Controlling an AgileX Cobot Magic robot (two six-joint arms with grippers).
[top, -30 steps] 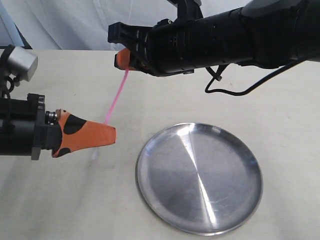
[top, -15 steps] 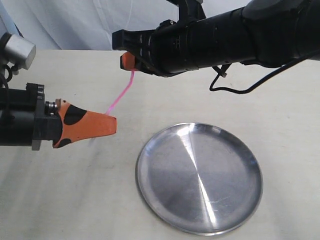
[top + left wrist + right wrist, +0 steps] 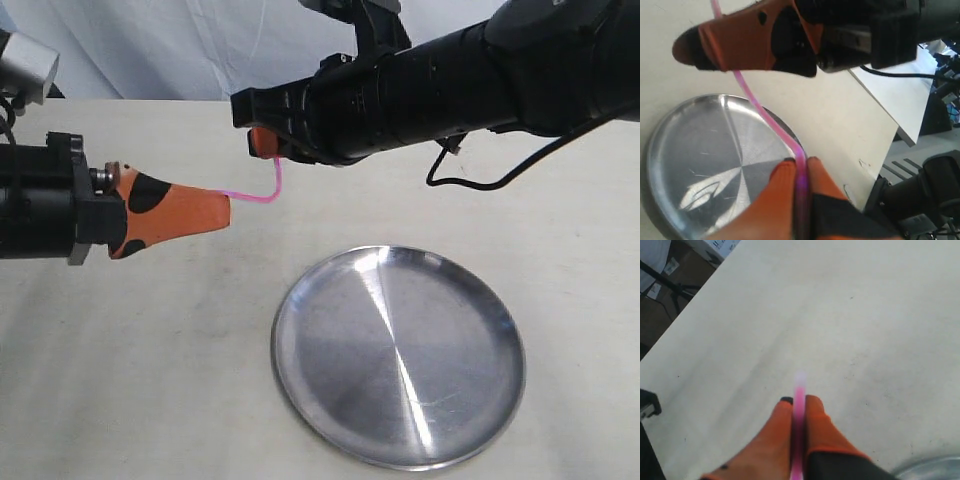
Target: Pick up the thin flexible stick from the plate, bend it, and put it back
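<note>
The thin pink stick (image 3: 270, 190) hangs in the air left of the plate, bent into an L between both grippers. My left gripper (image 3: 226, 208) is shut on one end; the stick (image 3: 762, 115) runs from its tips (image 3: 800, 162) toward the other gripper's orange fingers (image 3: 740, 42). My right gripper (image 3: 262, 142) is shut on the other end, and the stick (image 3: 799, 410) pokes past its tips (image 3: 799, 400) with a whitish end. The silver plate (image 3: 398, 355) lies on the table at lower right, with nothing on it; it also shows as the plate (image 3: 685, 150) below the left gripper.
The beige tabletop (image 3: 150, 380) stretches around the plate. The right arm's black body (image 3: 470, 75) reaches across the upper part of the scene, a cable (image 3: 480, 180) looping under it. The table edge (image 3: 890, 125) and dark equipment lie beyond.
The stick, nearly straight a second ago, is now kinked into a sharp L. The left gripper has risen toward the right gripper, and the right gripper has shifted slightly right and down.
</note>
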